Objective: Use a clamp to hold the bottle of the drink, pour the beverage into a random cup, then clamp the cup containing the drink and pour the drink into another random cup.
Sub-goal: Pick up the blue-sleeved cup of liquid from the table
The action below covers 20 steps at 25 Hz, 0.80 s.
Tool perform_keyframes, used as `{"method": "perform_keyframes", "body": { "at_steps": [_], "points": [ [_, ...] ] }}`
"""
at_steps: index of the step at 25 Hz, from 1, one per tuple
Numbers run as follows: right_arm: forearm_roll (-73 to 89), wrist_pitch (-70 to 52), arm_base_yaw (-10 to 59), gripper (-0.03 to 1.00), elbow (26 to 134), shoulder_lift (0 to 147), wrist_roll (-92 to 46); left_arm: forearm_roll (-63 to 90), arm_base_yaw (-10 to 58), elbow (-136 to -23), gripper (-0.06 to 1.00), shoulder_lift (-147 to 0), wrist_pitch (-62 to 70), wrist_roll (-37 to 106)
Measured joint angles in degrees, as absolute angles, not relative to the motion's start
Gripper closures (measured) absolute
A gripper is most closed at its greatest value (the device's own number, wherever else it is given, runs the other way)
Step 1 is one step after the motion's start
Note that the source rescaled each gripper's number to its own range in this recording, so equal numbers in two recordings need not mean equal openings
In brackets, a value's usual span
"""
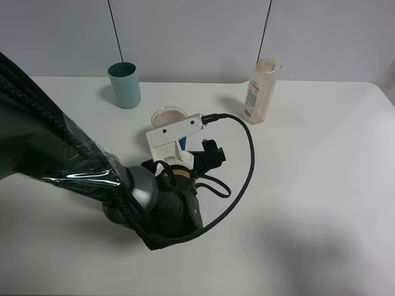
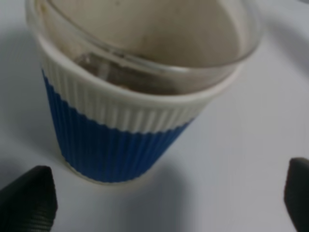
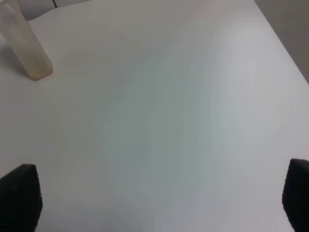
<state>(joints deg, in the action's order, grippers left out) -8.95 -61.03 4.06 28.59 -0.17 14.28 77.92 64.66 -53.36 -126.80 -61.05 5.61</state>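
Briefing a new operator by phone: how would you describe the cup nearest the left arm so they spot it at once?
On the white table, look between the teal cup and the bottle, just past the left arm's white bracket. The short cup there has a ribbed blue band and clear rim; the teal one is plain.

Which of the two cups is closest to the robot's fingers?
The white cup with the blue band, right before the left fingers; the teal cup stands farther back.

Upright bottle (image 1: 261, 91), teal cup (image 1: 124, 85), blue-banded cup (image 2: 111, 145)
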Motion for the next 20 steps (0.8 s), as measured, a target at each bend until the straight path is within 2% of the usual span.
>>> {"method": "perform_keyframes", "body": {
  "at_steps": [6, 20],
  "points": [
    [-8.95, -61.03, 4.06, -0.03, 28.59, -0.17, 14.28, 75.71, 63.14, -53.36, 0.04, -128.7, -61.26, 5.61],
    [-8.95, -61.03, 4.06, -0.03, 28.59, -0.17, 14.28, 75.46, 61.07, -53.37, 0.04, -131.42, -64.7, 5.56]
  ]
}}
